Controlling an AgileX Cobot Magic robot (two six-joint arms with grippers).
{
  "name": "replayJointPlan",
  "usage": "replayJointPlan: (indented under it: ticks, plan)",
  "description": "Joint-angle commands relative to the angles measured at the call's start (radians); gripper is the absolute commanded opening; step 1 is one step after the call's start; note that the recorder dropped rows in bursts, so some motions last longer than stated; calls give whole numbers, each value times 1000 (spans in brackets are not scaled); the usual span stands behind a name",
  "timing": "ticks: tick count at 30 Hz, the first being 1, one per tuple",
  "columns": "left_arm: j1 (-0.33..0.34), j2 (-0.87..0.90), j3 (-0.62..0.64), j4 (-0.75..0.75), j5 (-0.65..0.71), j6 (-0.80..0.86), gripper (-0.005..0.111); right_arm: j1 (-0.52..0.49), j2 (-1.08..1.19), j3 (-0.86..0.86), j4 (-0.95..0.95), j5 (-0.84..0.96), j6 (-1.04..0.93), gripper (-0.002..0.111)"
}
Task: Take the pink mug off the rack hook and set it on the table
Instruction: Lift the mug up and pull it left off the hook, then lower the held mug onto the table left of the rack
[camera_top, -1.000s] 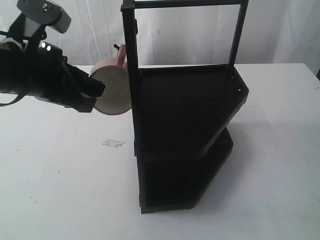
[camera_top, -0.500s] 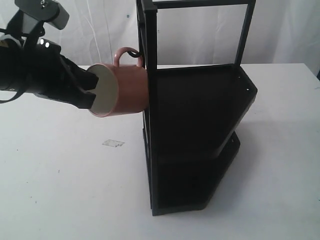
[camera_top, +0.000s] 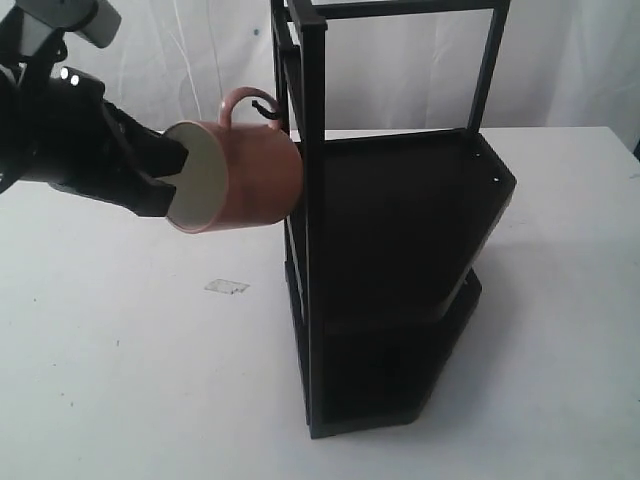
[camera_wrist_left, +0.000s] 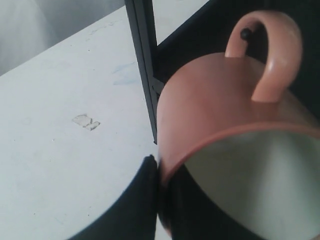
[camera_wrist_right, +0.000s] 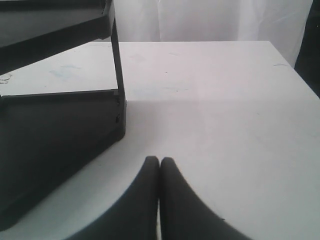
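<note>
The pink mug (camera_top: 245, 175) lies on its side in the air, cream inside facing left, beside the black rack's post (camera_top: 312, 200). Its looped handle (camera_top: 238, 100) points up, and the rack hook (camera_top: 268, 108) still passes through the loop. My left gripper (camera_top: 170, 178) is shut on the mug's rim, one finger inside and one outside. In the left wrist view the mug (camera_wrist_left: 215, 100) fills the right half of the frame, the hook's tip (camera_wrist_left: 246, 34) shows inside the handle, and the left gripper (camera_wrist_left: 162, 175) pinches the rim. My right gripper (camera_wrist_right: 159, 162) is shut and empty above the table (camera_wrist_right: 225, 100).
The tall black rack (camera_top: 400, 250) with two shelves stands mid-table, also seen as the rack (camera_wrist_right: 55, 130) in the right wrist view. A small scrap of tape (camera_top: 226, 286) lies on the white table (camera_top: 120, 380) below the mug.
The left gripper has drawn the mug leftward and slightly up, turning it so its side shows. The rack has shifted to the right and turned. The right gripper is not seen earlier.
</note>
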Motion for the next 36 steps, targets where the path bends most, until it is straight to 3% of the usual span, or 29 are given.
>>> replayJointPlan:
  ticks: [1, 4, 9, 14, 36]
  plan:
    - [-5, -66, -1, 28, 35, -12, 0, -3, -6, 2, -7, -4, 2, 0]
    - [-3, -77, -1, 117, 56, -84, 0, -3, -6, 2, -7, -4, 2, 0]
    - [-3, -94, -1, 571, 143, -463, 0, -3, -6, 2, -7, -4, 2, 0]
    - [-3, -118, -1, 732, 186, -599, 0, -3, -6, 2, -7, -4, 2, 0]
    - [-3, -121, 56, 713, 167, -632, 0, -3, -6, 2, -7, -4, 2, 0]
